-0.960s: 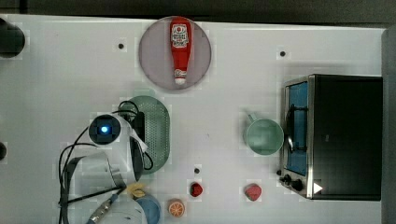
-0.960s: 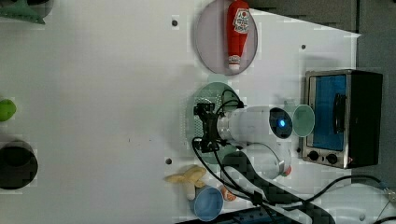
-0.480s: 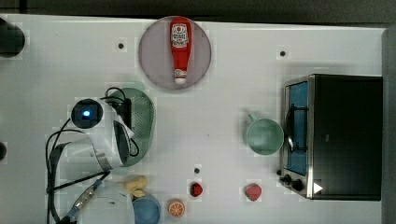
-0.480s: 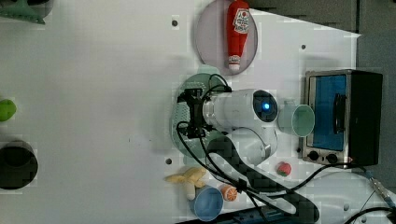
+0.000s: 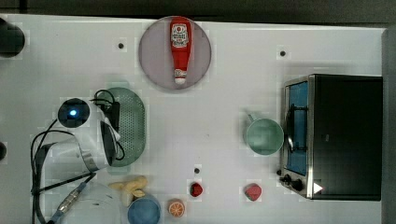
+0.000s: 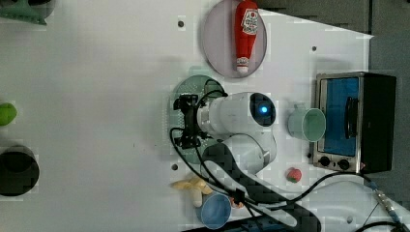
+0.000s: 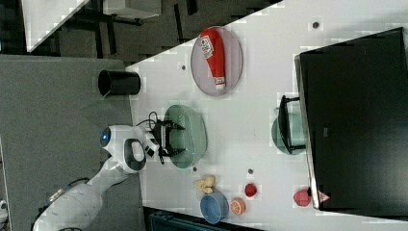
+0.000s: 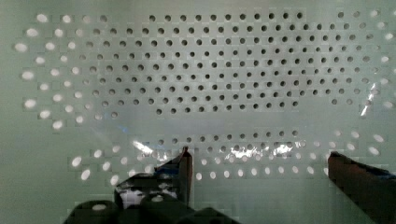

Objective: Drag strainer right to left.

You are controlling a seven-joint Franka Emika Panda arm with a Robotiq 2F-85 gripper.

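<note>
White tabletop [image 5: 224,93] carries the whole scene, with dark floor beyond its edges. Starting from the gripper [image 8: 257,161]: its two black fingers [image 8: 183,170] stand spread wide, reaching down inside the strainer [image 5: 130,126], with the perforated floor filling the gap between them. Nothing is pinched. That fits a drag, I judge: fingers set inside the basket can push against its inner wall without any need for a clamp.

In the top view the pale mint-green strainer lies at the table's left-centre, its long axis running up and down the picture, partly covered by the white arm [image 5: 88,149].

Moving outward, a ketchup bottle [image 5: 180,49] lies on a grey round plate [image 5: 154,60] just above the strainer in the top view. Below it sit a yellowish toy [image 5: 130,186], a blue bowl [image 5: 144,210], an orange slice [image 5: 176,207] and a small red piece [image 5: 196,189]. A mint mug [image 5: 264,135] and a toaster oven [image 5: 336,135] stand close together on the top view's right.

The white arm lies to the top view's left of the strainer, with its cables running over it, and the edge is near.
</note>
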